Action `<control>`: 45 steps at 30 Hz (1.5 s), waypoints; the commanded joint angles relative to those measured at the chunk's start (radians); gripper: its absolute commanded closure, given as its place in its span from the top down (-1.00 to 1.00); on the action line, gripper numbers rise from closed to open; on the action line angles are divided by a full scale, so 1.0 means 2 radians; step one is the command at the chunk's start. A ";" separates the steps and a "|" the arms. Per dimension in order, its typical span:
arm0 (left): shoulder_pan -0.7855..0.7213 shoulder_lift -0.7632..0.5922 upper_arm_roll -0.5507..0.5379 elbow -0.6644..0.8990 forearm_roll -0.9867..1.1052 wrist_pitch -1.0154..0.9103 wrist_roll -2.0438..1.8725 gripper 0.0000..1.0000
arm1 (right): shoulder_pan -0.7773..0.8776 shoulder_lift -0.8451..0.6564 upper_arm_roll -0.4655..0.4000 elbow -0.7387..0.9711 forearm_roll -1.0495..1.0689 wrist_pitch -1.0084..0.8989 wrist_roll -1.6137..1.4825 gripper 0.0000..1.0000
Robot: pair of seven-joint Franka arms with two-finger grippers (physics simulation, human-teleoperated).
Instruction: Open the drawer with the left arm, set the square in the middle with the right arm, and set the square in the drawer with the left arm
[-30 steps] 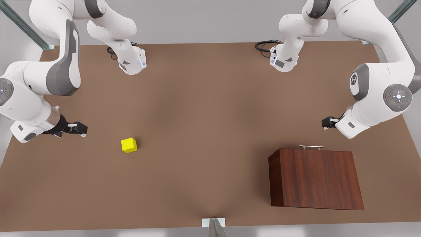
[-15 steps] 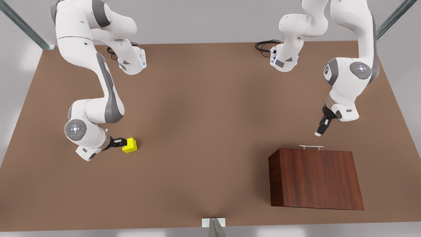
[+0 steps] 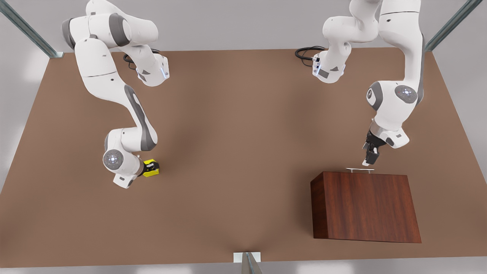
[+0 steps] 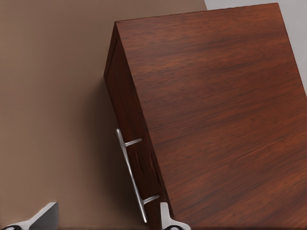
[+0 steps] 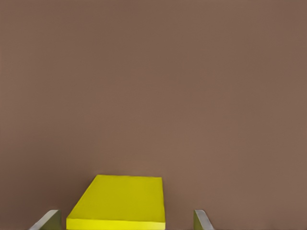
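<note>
The right gripper [image 3: 151, 168] sits low at the left of the front view, down over the cube [image 3: 152, 170] on the table [image 3: 236, 152]. In the right wrist view its two fingertips [image 5: 48, 219] stand wide apart, one on each side of the cube [image 5: 117, 202], with table showing between each tip and the cube's faces; the jaws straddle it but do not touch it. The cube rests on the table, well apart from the cabinet [image 3: 365, 207] at the lower right of the front view.

The left gripper [image 3: 368, 161] hangs just above the handle [image 3: 360, 169] at the cabinet's far edge. In the left wrist view the fingertips [image 4: 45, 218] are spread, one out over bare table, the other by the handle's [image 4: 132, 177] end near the drawer [image 4: 128, 127] front. The drawer is closed, flush with the cabinet [image 4: 220, 115].
</note>
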 commanded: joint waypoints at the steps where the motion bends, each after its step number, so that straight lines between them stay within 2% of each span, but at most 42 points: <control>1: -0.001 0.000 0.000 0.001 -0.020 0.000 0.000 1.00 | 0.000 0.003 0.000 -0.001 0.000 0.002 0.000 1.00; 6: 0.001 0.021 0.000 0.001 -0.022 0.015 0.000 1.00 | -0.001 0.026 0.000 -0.016 0.000 0.057 0.000 1.00; 7: 0.001 0.025 0.000 0.001 -0.022 0.018 0.000 1.00 | -0.002 0.026 0.000 -0.022 0.000 0.064 0.000 0.94; 8: 0.001 0.026 0.001 0.001 -0.022 0.018 0.000 1.00 | -0.001 0.027 0.000 -0.023 0.000 0.066 0.000 0.71; 9: 0.001 0.029 0.001 0.001 -0.022 0.020 0.000 1.00 | -0.001 0.026 0.000 -0.023 0.000 0.066 0.001 0.67; 17: 0.004 0.053 0.010 0.001 -0.042 0.036 -0.001 1.00 | -0.002 0.016 0.002 -0.023 0.000 0.060 0.002 0.65; 20: 0.007 0.061 0.011 0.001 -0.063 0.040 -0.001 1.00 | -0.002 0.017 0.002 -0.023 0.000 0.061 0.002 0.44; 33: 0.012 0.082 0.012 0.001 -0.075 0.055 -0.001 1.00 | -0.003 0.007 0.010 -0.017 0.002 0.041 0.019 0.44; 35: 0.012 0.081 0.012 0.000 -0.076 0.054 -0.002 1.00 | -0.002 0.000 0.012 -0.015 0.034 0.025 0.022 0.43; 40: 0.012 0.069 0.012 -0.011 -0.076 0.041 -0.010 1.00 | 0.018 -0.025 0.064 -0.019 0.035 0.003 0.168 0.44; 42: 0.012 0.068 0.012 -0.013 -0.076 0.039 -0.012 1.00 | 0.055 -0.028 0.079 -0.014 0.034 0.004 0.269 0.44; 45: 0.012 0.053 0.012 -0.031 -0.076 0.039 -0.020 1.00 | 0.139 -0.015 0.078 0.025 0.035 0.009 0.438 0.45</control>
